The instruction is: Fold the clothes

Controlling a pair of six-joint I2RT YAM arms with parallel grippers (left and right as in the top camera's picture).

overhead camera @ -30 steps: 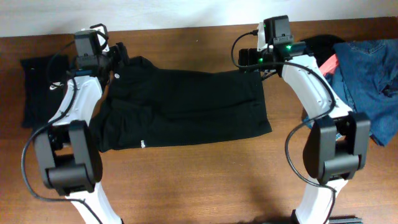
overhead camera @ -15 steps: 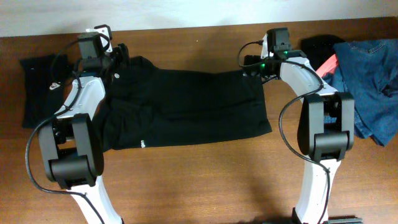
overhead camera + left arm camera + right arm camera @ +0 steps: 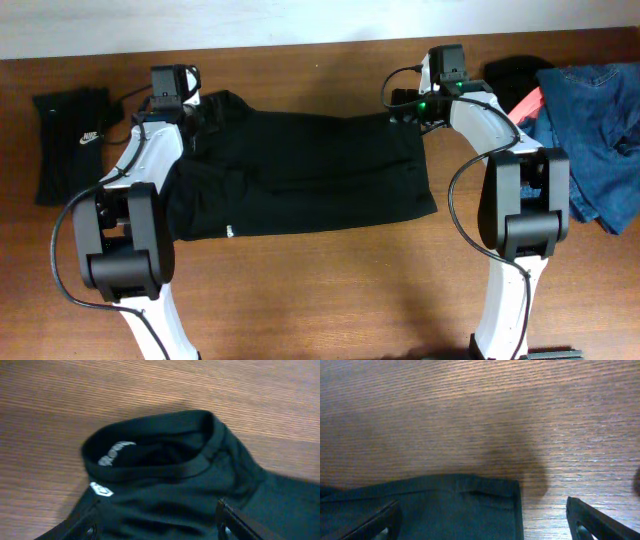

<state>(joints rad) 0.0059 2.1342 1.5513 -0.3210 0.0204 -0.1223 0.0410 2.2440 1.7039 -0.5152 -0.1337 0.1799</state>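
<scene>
A large black shirt (image 3: 300, 175) lies spread flat across the middle of the table. Its collar (image 3: 150, 440), with white lettering inside and a small white logo below, fills the left wrist view. My left gripper (image 3: 198, 106) hovers open over the cloth just below that collar (image 3: 160, 527), with a finger on either side and nothing pinched. My right gripper (image 3: 405, 107) stands open at the shirt's far right corner (image 3: 470, 502). Its left finger is over the cloth and its right finger (image 3: 595, 520) is over bare wood.
A folded black piece with a white swoosh (image 3: 68, 140) lies at the far left. At the right sit a blue denim garment (image 3: 595, 120), a coral-pink piece (image 3: 531, 102) and a dark bundle (image 3: 510, 70). Wooden table (image 3: 330, 290) shows in front.
My left gripper has come lower and toward the front, staying near the collar. The right arm came down over the far right corner early in the second and has held since.
</scene>
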